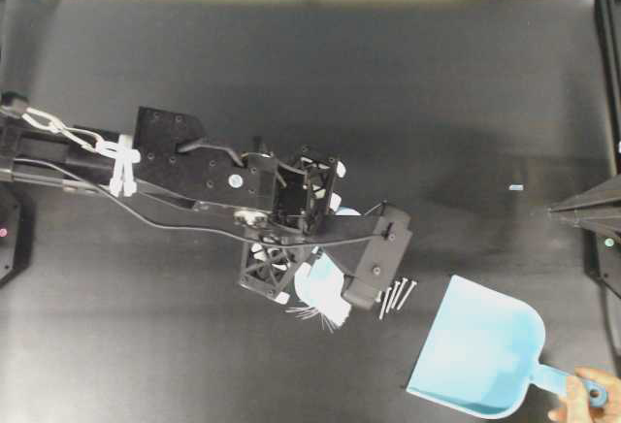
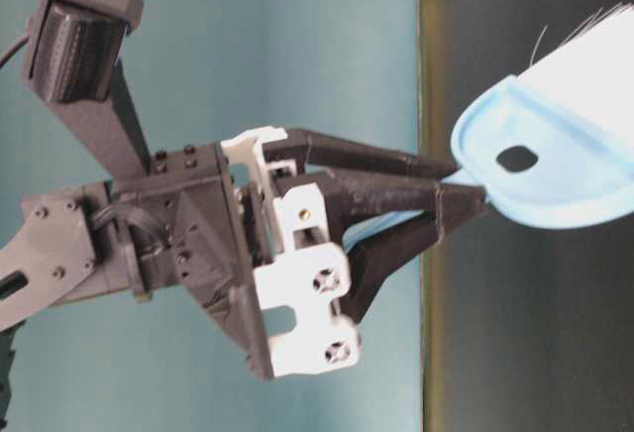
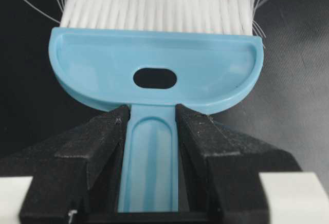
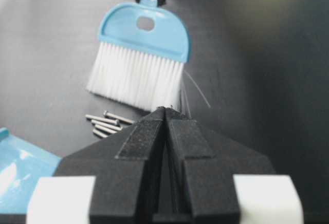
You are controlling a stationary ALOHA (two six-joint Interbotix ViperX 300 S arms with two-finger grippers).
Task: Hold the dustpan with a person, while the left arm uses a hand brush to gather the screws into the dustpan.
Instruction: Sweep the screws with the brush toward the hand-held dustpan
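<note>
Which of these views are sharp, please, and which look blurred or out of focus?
Overhead view: evenly lit, screws distinct. Table-level view: brush close and soft. Left wrist view: sharp on the brush handle. Right wrist view: bristles crisp, near fingers blurred, faint glare on the dustpan.

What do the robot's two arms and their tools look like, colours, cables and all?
The left arm is black, bolted plates with black cables along it and white fittings near its base. Its tool has black, rough-textured pointed fingers on white blocks. The right tool looks alike: black wedge fingers, white blocks, no cables showing.
</note>
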